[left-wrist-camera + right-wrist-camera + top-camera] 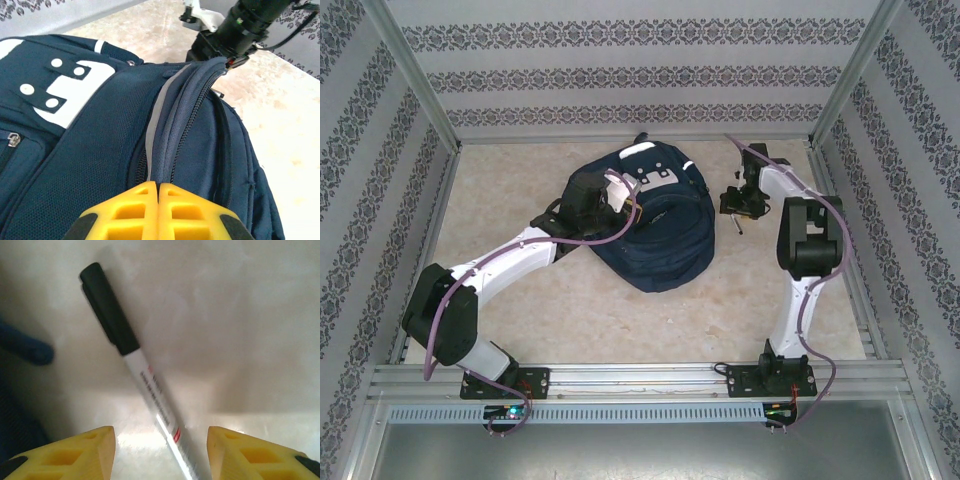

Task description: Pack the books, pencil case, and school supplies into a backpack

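left end effector (159,194) clenched on backpack (100,150) flap, likely keeping it open; right end effector (159,440) released, straddling pen (107,315) for pickup.

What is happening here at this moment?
Two robot arms work at a backpack on the table. The left gripper is shut on the fabric edge beside the backpack's zipper. The right gripper hangs open over a pen lying on the table beside the backpack, not yet gripping it.
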`<act>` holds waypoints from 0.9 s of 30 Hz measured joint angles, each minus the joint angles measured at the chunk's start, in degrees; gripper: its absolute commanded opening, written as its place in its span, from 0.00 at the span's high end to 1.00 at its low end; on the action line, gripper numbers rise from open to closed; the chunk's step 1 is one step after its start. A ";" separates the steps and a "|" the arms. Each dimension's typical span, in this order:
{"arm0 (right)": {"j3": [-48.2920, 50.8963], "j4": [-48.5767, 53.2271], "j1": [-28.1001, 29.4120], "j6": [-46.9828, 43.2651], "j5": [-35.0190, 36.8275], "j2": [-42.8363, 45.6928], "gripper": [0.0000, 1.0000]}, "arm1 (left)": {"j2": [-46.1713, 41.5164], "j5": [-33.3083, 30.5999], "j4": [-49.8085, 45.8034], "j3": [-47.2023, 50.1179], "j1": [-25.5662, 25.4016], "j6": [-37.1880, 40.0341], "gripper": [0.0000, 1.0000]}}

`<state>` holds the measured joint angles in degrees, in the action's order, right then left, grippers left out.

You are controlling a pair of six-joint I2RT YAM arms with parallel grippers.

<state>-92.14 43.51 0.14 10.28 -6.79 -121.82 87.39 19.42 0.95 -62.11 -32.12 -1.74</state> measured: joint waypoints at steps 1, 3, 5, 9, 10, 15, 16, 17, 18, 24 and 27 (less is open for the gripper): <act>-1.03 1.05 0.00 -0.98 0.39 -1.22 0.52 | -0.02 0.11 0.00 0.07 0.00 -0.09 1.00; -1.92 2.84 0.02 -2.43 1.31 -2.64 0.62 | 0.00 0.28 0.00 0.09 0.00 -0.24 1.00; -2.80 3.87 0.02 -3.32 2.25 -3.02 0.74 | 0.00 0.31 0.00 0.11 0.00 -0.26 1.00; -2.91 5.40 0.24 -4.13 4.04 -3.21 0.88 | -0.02 0.28 0.00 0.13 0.00 -0.28 1.00; -2.91 5.62 0.28 -4.15 4.24 -3.19 0.90 | -0.02 0.31 0.00 0.20 0.00 -0.28 1.00; 0.74 4.28 0.33 -1.36 1.25 -0.07 0.92 | -0.22 0.33 -0.02 0.76 0.00 -0.28 1.00; 2.78 3.74 0.17 0.11 -0.22 1.84 0.93 | -0.48 0.28 -0.02 1.03 0.00 -0.31 1.00; 4.70 3.06 0.07 1.53 -1.33 3.72 0.93 | -0.72 0.24 -0.02 1.27 0.00 -0.46 1.00; 7.06 2.29 0.04 3.30 -2.58 6.49 0.93 | -0.92 0.20 -0.04 1.44 0.00 -0.61 1.00; 22.43 -6.21 0.61 16.74 -7.34 28.33 0.93 | -1.27 -0.17 0.00 1.49 -0.07 -2.80 1.00; 28.81 -10.56 2.71 24.33 -8.48 37.79 0.91 | -1.27 -0.20 0.04 1.49 -0.20 -4.22 1.00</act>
<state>-63.33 32.95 2.85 34.61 -15.27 -84.03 86.13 19.22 0.99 -60.62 -32.32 -5.96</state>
